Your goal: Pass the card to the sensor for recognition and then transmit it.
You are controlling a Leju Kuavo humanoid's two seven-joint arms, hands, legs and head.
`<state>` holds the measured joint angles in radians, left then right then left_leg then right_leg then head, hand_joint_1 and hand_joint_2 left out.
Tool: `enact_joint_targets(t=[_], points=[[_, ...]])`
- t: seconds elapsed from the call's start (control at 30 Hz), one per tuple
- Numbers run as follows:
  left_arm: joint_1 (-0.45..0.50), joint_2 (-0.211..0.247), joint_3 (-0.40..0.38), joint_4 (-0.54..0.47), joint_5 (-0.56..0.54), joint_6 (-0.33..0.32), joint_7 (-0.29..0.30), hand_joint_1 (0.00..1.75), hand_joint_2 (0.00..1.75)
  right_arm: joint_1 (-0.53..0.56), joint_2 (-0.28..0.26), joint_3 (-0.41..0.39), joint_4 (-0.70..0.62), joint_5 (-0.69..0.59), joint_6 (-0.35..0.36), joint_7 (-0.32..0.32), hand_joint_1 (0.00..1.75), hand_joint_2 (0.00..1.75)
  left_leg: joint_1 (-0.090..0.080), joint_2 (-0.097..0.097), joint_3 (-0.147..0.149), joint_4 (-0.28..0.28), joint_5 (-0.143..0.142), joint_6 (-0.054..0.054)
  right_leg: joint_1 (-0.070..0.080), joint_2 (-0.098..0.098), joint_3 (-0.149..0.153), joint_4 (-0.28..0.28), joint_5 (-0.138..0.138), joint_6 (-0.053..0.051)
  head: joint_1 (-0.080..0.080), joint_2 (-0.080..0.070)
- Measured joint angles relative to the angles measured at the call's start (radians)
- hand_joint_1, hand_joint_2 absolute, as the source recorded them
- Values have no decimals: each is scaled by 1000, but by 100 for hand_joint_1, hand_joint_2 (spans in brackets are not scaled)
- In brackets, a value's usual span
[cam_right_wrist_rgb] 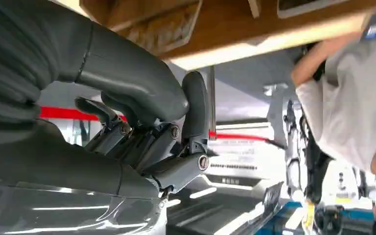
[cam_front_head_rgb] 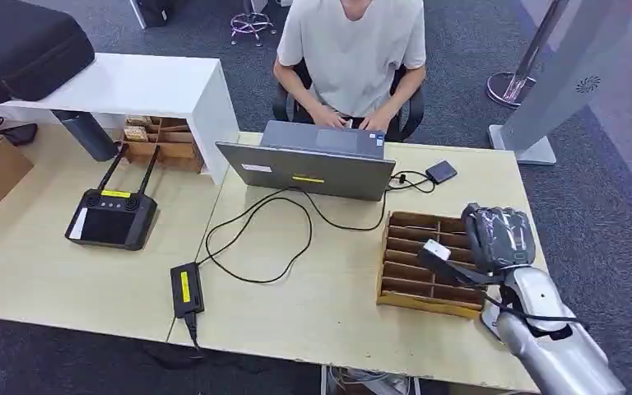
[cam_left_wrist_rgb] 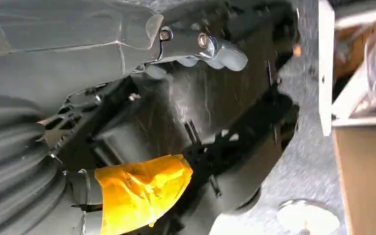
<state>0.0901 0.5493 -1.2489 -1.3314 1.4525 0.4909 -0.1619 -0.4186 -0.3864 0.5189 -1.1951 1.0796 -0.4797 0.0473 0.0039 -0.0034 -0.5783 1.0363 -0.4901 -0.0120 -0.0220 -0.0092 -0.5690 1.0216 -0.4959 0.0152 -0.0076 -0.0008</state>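
Silver-armed right hand (cam_front_head_rgb: 494,243) hovers over the right end of a wooden divided tray (cam_front_head_rgb: 407,290) at the near right of the pale desk (cam_front_head_rgb: 329,313). Its fingers (cam_right_wrist_rgb: 196,105) and thumb are curled around nothing; the head view shows a wrist fixture's white end projecting leftward over the tray compartments, long axis roughly level and running left to right. The right wrist view shows the fingers and thumb curled, with no card between them. Left hand (cam_left_wrist_rgb: 196,46): fingers curled, hanging beside dark body parts; whether it holds anything cannot be told. Beyond the tray lie a small dark sensor box (cam_front_head_rgb: 441,171) with its cable and an open laptop (cam_front_head_rgb: 309,169), at which a seated person (cam_front_head_rgb: 352,49) types.
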Motion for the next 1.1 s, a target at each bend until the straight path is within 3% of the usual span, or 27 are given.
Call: enact_joint_targets(t=[0.13, 0.4, 0.43, 0.67, 0.83, 1.1], points=[[34, 5, -29, 2, 86, 2, -82, 0, 175, 30, 0, -42, -70, 13, -78, -5, 175, 175, 0, -1, -1, 0, 0, 0, 0, -1, -1, 0, 0, 0, 0, 0], [31, -16, -58, 52, 117, -23, -89, 0, 175, 58, 3, -110, -239, 31, -163, -29, 175, 175, 0, 0, -1, 0, 0, 0, 0, -1, -1, 0, 0, 0, 0, 0], [29, -21, -58, 58, 117, -28, -89, 0, 175, 59, 5, -116, -264, 31, -171, -31, 0, 175, 0, 0, -1, 0, 0, 0, 0, -1, -1, 0, 0, 0, 0, 0], [29, -41, -55, 86, 117, -40, -87, 0, 175, 80, 6, -138, -376, 21, -152, -58, 0, 175, 0, 0, -1, 0, 0, 0, 0, -1, 0, 0, 0, 0, 0, 0], [31, -57, -46, 105, 117, -42, -77, 0, 175, 85, -7, -129, -398, -11, 15, -30, 0, 175, 0, 0, -1, 0, 0, 0, 0, -1, 0, -1, 0, 0, 0, 0], [31, -72, -40, 125, 117, -39, -59, 0, 175, 88, -52, -100, -361, -24, 172, 7, 0, 175, 0, 0, -1, 0, 0, 0, 0, -1, 0, -1, 0, 0, 0, 0]])
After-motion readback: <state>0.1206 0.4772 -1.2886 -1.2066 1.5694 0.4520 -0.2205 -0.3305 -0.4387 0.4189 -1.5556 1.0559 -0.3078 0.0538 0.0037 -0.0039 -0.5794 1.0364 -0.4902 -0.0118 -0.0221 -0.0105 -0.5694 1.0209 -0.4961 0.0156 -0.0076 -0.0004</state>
